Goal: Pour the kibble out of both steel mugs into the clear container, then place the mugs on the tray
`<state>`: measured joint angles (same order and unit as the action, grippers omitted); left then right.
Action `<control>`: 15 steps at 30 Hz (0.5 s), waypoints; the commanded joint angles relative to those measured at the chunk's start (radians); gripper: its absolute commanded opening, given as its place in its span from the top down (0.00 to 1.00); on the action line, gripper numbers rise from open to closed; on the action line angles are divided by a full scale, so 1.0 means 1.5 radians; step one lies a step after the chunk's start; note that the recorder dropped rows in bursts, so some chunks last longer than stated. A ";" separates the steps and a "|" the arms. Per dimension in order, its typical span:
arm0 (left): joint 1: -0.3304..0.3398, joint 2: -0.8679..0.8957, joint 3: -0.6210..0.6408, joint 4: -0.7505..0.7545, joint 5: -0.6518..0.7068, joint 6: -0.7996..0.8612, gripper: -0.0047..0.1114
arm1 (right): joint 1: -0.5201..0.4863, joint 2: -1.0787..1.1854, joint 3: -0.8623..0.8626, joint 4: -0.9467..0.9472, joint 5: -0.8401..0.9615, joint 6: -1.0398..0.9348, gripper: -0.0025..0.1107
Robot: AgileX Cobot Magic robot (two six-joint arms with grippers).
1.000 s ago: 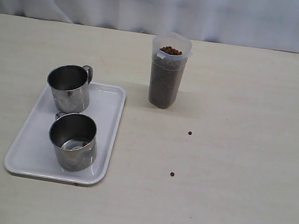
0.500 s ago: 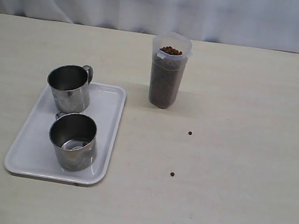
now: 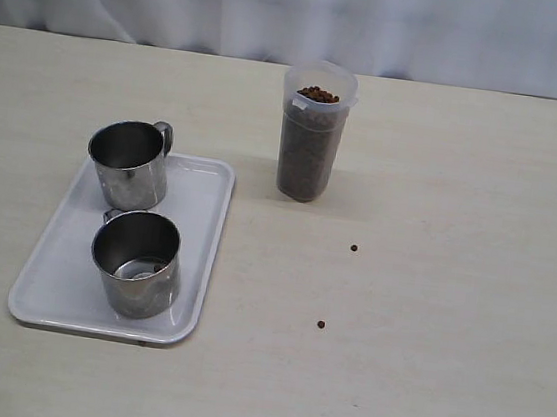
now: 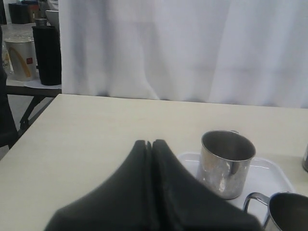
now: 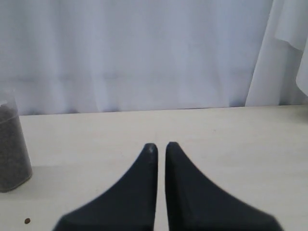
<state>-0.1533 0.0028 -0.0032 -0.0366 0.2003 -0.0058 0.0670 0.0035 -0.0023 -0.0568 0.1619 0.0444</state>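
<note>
Now the far steel mug and near steel mug are standing on the tray, at 8 o'clock from the clear container holding the kibble. The left claw is pressed shut and the right claw is slightly open, pinching nothing.

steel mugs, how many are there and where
2, both upright on the tray: the far mug at its back end, the near mug at its front end. No others visible; none seems hidden.

Shiny steel mugs, smooth white plastic tray, translucent plastic container, matt table
</note>
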 commanded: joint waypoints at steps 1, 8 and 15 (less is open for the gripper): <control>0.001 -0.002 0.002 -0.001 -0.014 -0.005 0.96 | -0.004 -0.002 0.002 -0.022 -0.010 0.026 0.94; 0.001 -0.002 0.002 -0.001 -0.014 -0.005 0.96 | -0.004 -0.002 0.002 -0.060 -0.005 0.081 0.94; 0.001 -0.002 0.002 -0.001 -0.014 -0.005 0.96 | -0.004 -0.002 0.002 -0.015 0.000 0.007 0.94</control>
<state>-0.1533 0.0028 -0.0032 -0.0366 0.1984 -0.0058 0.0670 0.0035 -0.0023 -0.1136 0.1568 0.1182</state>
